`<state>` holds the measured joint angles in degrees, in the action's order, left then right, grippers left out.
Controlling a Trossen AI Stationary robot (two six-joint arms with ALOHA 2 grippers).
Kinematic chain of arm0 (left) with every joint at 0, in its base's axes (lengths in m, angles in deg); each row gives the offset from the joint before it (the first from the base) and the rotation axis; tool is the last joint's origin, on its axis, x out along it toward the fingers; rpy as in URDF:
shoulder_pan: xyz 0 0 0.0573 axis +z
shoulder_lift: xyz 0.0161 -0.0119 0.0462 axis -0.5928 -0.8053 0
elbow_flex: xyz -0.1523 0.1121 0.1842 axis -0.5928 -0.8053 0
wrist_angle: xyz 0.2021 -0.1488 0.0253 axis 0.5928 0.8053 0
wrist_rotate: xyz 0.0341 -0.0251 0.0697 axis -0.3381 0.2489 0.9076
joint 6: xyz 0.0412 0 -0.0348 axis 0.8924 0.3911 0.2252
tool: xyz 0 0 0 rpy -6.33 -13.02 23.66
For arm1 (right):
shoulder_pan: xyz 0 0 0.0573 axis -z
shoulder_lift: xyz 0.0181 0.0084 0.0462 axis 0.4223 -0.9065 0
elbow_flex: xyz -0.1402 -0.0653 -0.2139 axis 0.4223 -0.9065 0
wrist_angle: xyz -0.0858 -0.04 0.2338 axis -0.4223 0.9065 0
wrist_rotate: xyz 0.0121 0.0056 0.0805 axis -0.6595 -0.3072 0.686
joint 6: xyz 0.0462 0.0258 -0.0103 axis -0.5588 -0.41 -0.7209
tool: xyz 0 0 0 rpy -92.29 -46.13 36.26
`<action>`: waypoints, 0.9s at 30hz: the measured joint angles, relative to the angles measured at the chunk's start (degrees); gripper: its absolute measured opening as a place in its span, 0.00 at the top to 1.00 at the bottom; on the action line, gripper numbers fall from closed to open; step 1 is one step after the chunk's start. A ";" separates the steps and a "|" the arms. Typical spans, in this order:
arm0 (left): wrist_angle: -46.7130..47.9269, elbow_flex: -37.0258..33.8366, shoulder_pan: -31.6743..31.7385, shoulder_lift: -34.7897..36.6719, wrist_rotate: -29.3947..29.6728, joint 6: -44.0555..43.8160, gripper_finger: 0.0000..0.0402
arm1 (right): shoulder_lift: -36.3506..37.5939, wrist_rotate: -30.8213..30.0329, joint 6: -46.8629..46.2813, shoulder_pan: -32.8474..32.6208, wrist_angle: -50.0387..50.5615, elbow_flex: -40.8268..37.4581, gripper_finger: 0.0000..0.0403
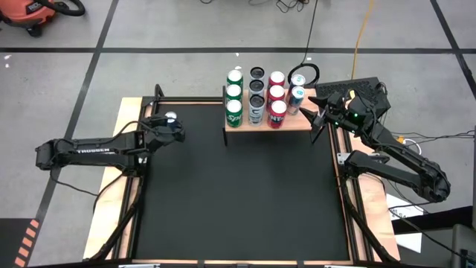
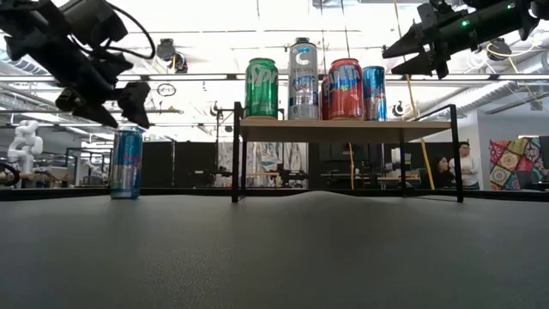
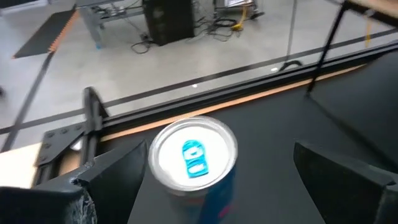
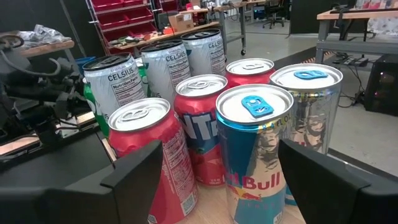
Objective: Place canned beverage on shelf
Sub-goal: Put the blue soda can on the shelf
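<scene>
Shelf, top centre of the high view, already carries rows of green, silver and red cans, plus blue ones at its right end. One blue can stands on the black mat of the table, centre left. Left hand hovers above it, released, grasping nothing. Right hand beside the shelf's right end, released, empty. Remaining: grasp and shelve this can.

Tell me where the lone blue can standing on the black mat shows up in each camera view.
High view: the lone blue aluminium can stands at the mat's far left, under the left claw.
Low view: at left, on the mat.
Left wrist view: centre, seen from above.
Right wrist view: not visible.
Shared landmark: the light-wood shelf.
</scene>
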<state>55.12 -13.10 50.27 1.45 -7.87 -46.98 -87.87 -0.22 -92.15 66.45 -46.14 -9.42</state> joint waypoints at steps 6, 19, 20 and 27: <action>2.05 -0.83 0.00 -0.83 2.40 -2.94 0.01 | 0.00 0.04 -0.90 0.00 -0.15 0.00 0.23; -14.11 -9.45 4.45 -1.34 -1.67 1.26 0.05 | 0.00 1.55 -1.36 0.00 -0.94 0.00 0.23; -14.83 -9.50 4.71 -1.34 -2.49 2.05 0.07 | 0.00 1.55 -1.36 0.00 -0.94 0.00 0.23; -15.46 -9.57 6.40 -1.34 -6.81 2.86 0.28 | -0.02 1.68 -2.65 -0.08 -0.25 0.00 0.29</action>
<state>39.66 -22.67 56.67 0.11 -14.68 -44.12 -87.89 1.46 -94.80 66.37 -46.39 -9.42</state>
